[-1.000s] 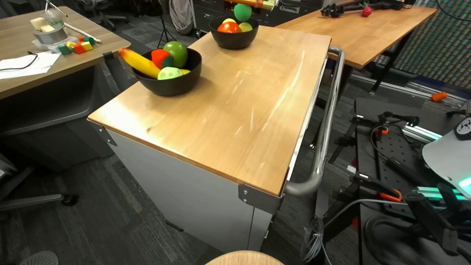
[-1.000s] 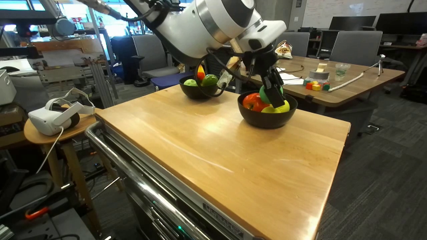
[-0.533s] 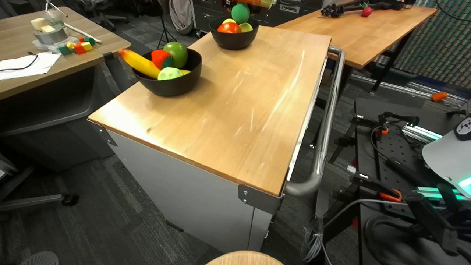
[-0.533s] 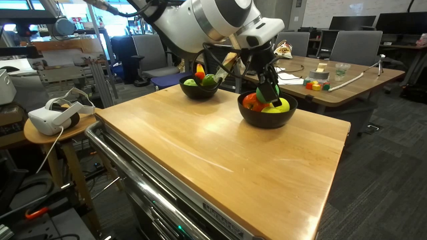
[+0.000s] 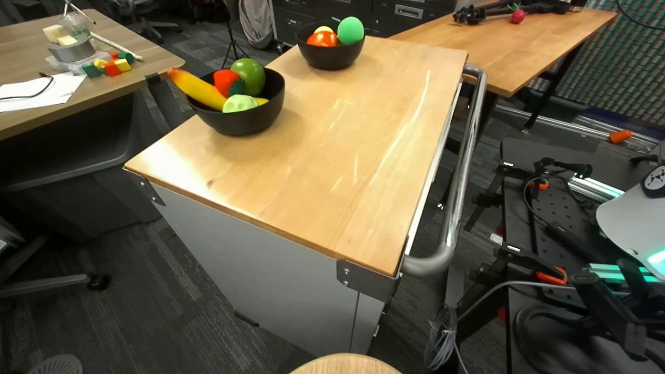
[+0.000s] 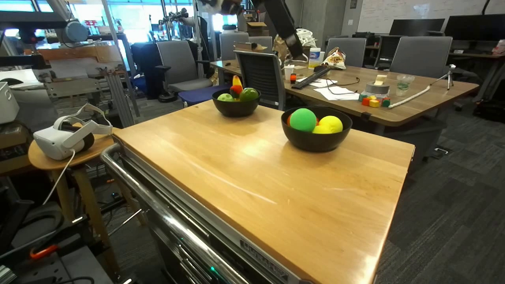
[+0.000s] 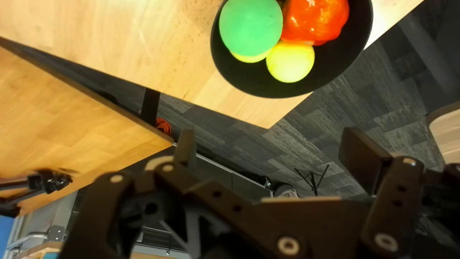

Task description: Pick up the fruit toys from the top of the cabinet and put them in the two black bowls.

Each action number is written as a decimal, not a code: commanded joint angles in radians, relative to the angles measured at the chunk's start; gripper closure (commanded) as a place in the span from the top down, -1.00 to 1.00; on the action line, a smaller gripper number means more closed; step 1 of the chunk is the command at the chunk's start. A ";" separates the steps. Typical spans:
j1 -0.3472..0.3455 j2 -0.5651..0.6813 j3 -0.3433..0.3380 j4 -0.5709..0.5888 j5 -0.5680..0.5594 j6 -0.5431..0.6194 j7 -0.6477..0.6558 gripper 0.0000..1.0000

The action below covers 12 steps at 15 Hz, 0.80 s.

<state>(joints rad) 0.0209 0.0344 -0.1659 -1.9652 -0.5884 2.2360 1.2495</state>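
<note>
The hand [image 7: 275,154] stands wide in the wrist view, its two fingers [image 7: 361,158] well apart, with grey carpet [image 7: 294,151] showing between them. In an exterior view it shows high, above the level of the wooden tabletop [image 5: 332,171] on the cabinet [image 5: 270,259]; whether over it or beyond it cannot be told. Nearest in the wrist view is a black bowl [image 6: 315,142], upright close to a corner of the tabletop, along the edge opposite the metal rail [image 5: 467,161]. In it lie a bright green ball [image 6: 303,120], a red fruit [image 7: 316,19] beside it, and two yellow fruits [image 6: 331,123], one partly hidden behind the green ball. A second black bowl [image 5: 236,123] stands upright by the same edge, well apart, towards its other corner. This one holds a yellow banana [image 5: 197,89], tilted with its tip past the rim, a leafy red fruit [image 5: 226,80], a green fruit [image 5: 250,76] and a pale green one [image 5: 239,103]. Past that edge, coloured blocks [image 6: 371,101] lie on a side desk [image 6: 438,92]. A white headset [image 6: 55,142] rests on a stool [image 6: 43,162] near the rail's end.
</note>
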 commanded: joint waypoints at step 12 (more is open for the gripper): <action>-0.046 -0.280 0.131 -0.052 0.269 -0.217 -0.245 0.99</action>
<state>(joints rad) 0.0202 -0.2471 -0.0755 -2.0193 -0.3324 2.0191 1.0144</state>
